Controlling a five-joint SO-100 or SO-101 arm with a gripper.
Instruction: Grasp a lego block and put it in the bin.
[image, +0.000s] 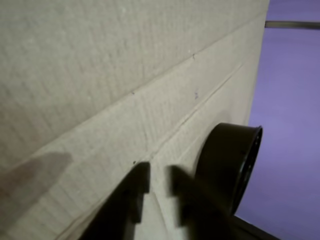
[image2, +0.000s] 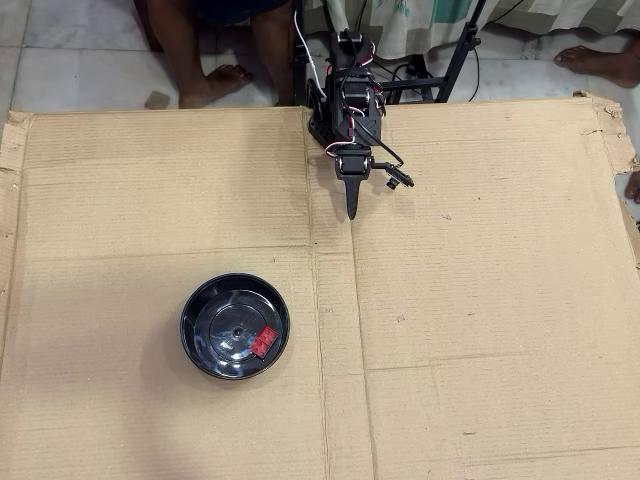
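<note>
Block: the red block (image2: 264, 341) lies inside the bin (image2: 200, 300), on its floor near the lower-right wall in the overhead view.
Bin: sits on the cardboard surface (image2: 480, 300), left of the centre crease, well clear of every cardboard edge.
Pincer: the pincer (image2: 352, 208) hangs up and right of the bin, well apart from it; in the wrist view (image: 159, 181) its tips stand slightly apart, holding nothing.
Room: bare cardboard spreads wide right of the bin.
</note>
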